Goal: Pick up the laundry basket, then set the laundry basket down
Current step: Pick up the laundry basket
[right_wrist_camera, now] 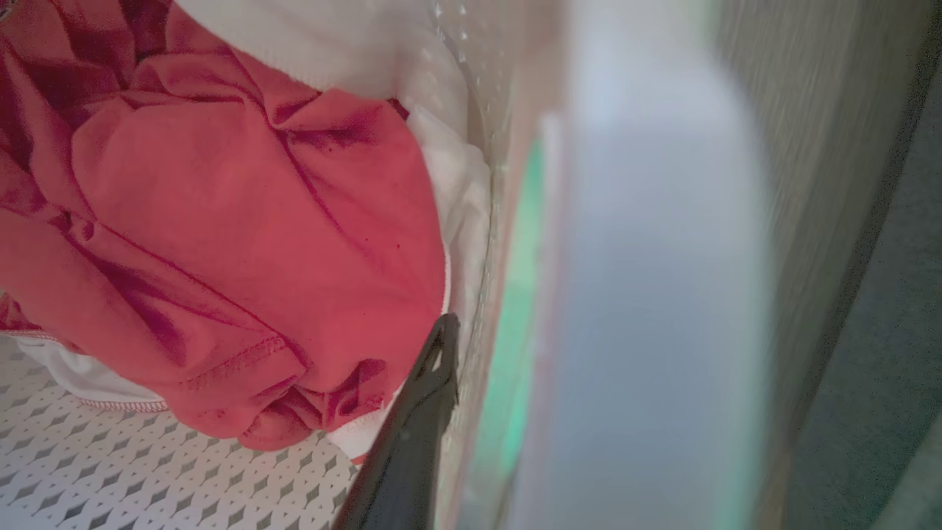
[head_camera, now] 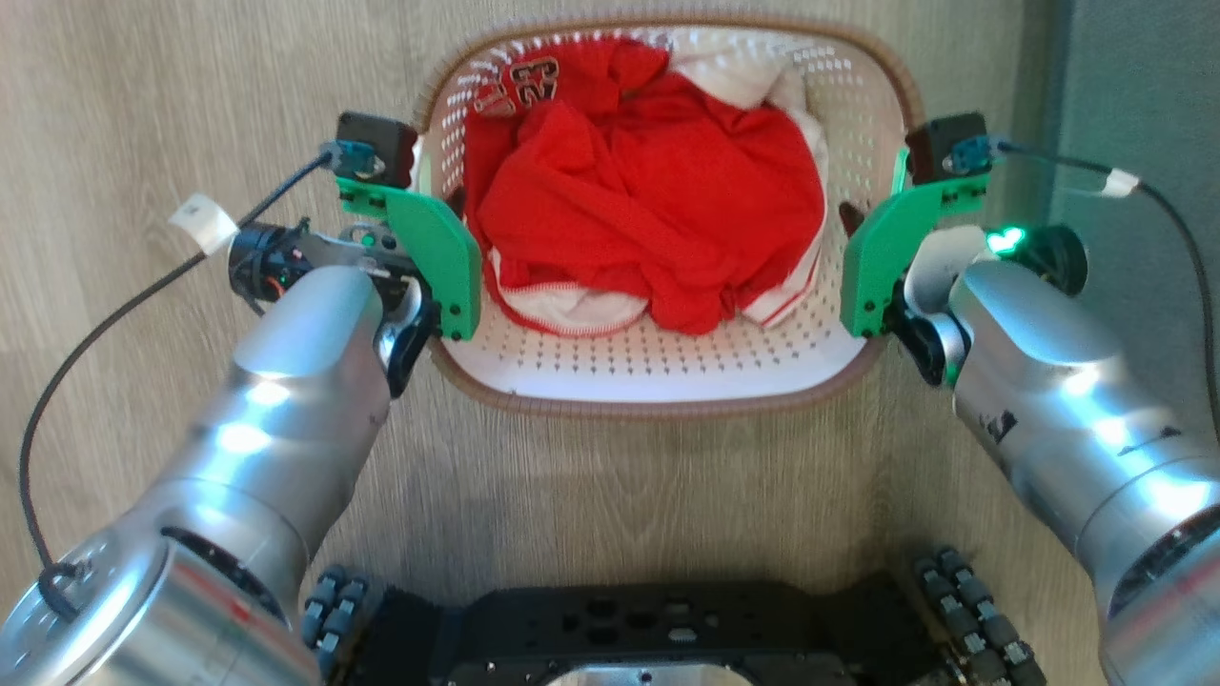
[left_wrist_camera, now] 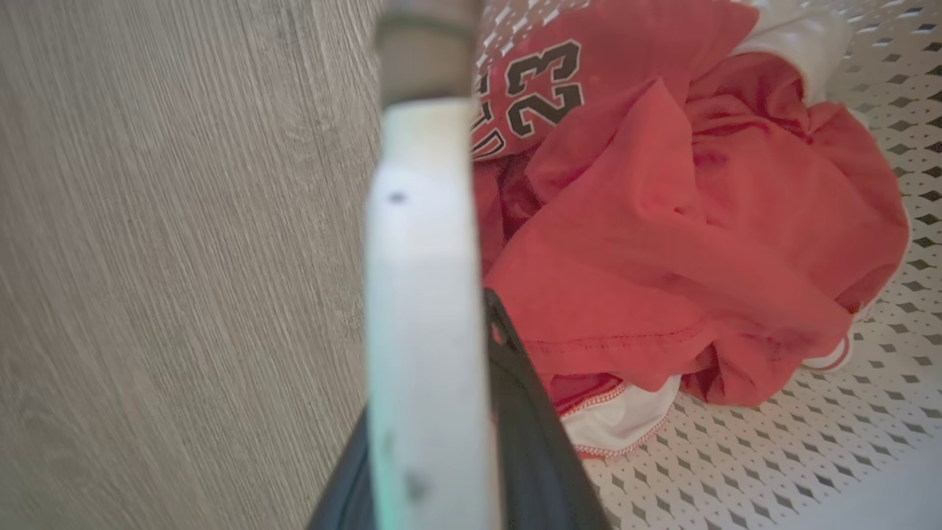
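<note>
Laundry basket (head_camera: 667, 370) sits on the floor (head_camera: 143, 114) between the arms, red clothes (head_camera: 648, 210) heaped inside. Left gripper (head_camera: 440, 205): fingers clamped across the left wall. Right gripper (head_camera: 863, 214): inner finger against the right wall, outer one hidden, so grip cannot be told. Risk: one side slips on lifting, the basket tilts and the clothes spill.

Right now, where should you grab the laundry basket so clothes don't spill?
By its two opposite side walls, from above, one per side: the laundry basket is wide and open-topped, and the left gripper and right gripper each straddle a wall.
</note>
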Tool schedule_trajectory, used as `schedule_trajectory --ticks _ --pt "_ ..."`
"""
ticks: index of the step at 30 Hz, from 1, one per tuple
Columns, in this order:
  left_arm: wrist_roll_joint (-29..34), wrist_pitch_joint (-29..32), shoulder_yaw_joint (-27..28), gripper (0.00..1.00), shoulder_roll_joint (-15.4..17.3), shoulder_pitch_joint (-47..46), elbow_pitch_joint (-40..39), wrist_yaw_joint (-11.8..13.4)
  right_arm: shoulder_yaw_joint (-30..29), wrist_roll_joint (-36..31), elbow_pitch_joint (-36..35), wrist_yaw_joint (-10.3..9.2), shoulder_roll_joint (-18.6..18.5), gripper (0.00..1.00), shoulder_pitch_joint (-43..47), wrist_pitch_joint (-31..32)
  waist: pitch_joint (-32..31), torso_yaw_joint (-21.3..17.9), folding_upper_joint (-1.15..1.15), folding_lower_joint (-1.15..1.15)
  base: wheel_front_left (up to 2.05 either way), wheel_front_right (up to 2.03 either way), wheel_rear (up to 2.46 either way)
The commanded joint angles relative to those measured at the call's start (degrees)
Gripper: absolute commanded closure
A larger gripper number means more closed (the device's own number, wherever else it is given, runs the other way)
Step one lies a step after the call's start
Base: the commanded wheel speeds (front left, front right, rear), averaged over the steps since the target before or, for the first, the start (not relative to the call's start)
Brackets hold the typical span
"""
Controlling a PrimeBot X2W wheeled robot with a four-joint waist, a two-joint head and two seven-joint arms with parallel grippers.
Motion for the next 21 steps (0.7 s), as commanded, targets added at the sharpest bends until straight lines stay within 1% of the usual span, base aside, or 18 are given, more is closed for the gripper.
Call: schedule_trajectory --ticks 1,13,17,21 --pt "0.7 0.9 -1.8 1.00 1.4 2.0 -0.4 -1.2 1.3 0.7 -0.6 0.31 0.2 1.00 3.7 0.8 -2.3 -0.3 0.00 0.00 0.00 0.00 0.00" --pt "-1.6 6.4 -7.0 1.00 1.4 6.9 -1.7 -1.7 3.7 5.5 -1.1 0.31 0.8 1.00 8.0 5.0 -12.6 -1.1 0.00 0.00 0.00 0.00 0.00" --pt "-3.3 9.7 -9.3 1.00 1.5 9.4 -2.8 -1.7 5.2 7.6 -1.9 0.31 0.8 1.00 10.2 8.8 -16.5 -1.2 0.00 0.00 0.00 0.00 0.00" --pt "-5.3 12.2 -11.4 1.00 2.4 12.0 -4.1 -1.7 6.9 8.7 -1.9 0.31 0.6 1.00 11.5 11.5 -20.7 -1.3 0.00 0.00 0.00 0.00 0.00"
